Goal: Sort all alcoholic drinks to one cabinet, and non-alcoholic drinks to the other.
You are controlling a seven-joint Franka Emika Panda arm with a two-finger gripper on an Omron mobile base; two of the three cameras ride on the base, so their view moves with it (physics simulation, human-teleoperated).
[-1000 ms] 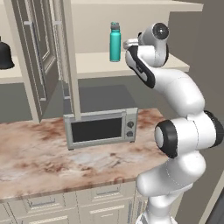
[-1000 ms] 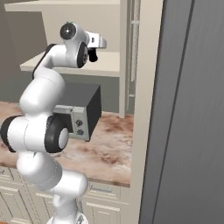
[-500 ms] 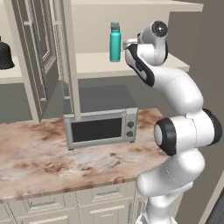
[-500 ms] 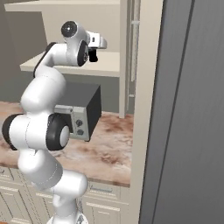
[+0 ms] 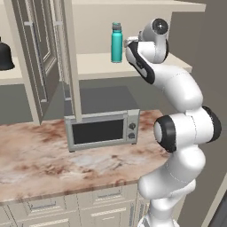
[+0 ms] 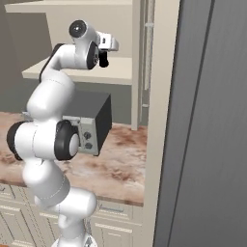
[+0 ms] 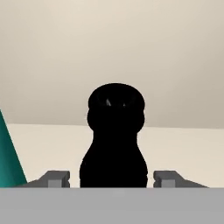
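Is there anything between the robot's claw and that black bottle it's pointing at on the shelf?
Nothing visible is in the way. In the hand view the black bottle stands right between the two fingertips of the gripper, with a small gap on each side. The teal bottle stands off to one side on the same shelf.

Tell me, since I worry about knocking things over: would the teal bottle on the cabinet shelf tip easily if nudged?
Probably yes. The teal bottle is tall and narrow, standing upright on a small base, so a push near its grey cap could topple it. Once down, its round body would likely roll along the shelf. Pushed low, it would more likely slide on that smooth surface.
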